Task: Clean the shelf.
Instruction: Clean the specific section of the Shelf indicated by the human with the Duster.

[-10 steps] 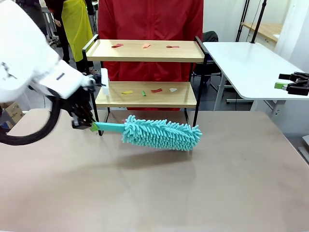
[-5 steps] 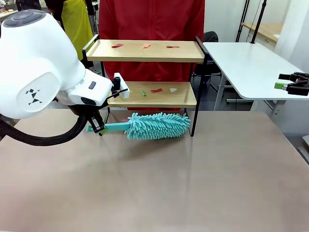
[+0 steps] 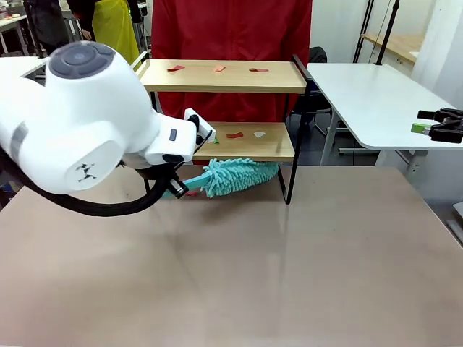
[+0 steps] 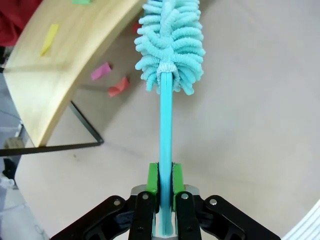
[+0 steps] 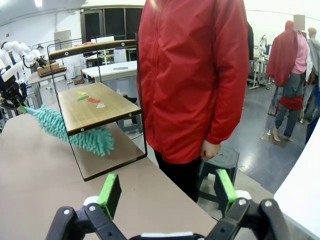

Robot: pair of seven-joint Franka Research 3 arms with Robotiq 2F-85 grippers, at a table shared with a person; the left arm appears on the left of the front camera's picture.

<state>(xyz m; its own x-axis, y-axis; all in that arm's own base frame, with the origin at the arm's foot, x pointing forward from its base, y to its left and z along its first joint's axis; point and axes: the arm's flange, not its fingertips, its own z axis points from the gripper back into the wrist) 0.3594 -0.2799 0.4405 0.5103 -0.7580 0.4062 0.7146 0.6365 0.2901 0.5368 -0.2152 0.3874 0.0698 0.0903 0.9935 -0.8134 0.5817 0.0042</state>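
Observation:
The shelf (image 3: 286, 76) stands at the table's far edge, with coloured paper scraps (image 3: 217, 69) on its top board and more scraps (image 3: 234, 134) on its lower board (image 3: 253, 150). My left gripper (image 3: 173, 190) is shut on the handle of a teal fluffy duster (image 3: 235, 176), whose head lies on the table beneath the lower board. In the left wrist view the green pads (image 4: 152, 177) clamp the teal handle (image 4: 165, 125), and the duster head (image 4: 170, 45) points under the board (image 4: 60, 70). My right gripper (image 5: 167, 192) is open and holds nothing, off to the side of the shelf (image 5: 95, 107).
A person in a red jacket (image 3: 228, 29) stands right behind the shelf. Pink scraps (image 4: 118, 86) lie on the table under the rack, near its black leg (image 4: 85, 121). A white side table (image 3: 369, 94) stands at the right.
My left arm has swung right and toward the shelf. The duster head has moved from the open table to under the lower board.

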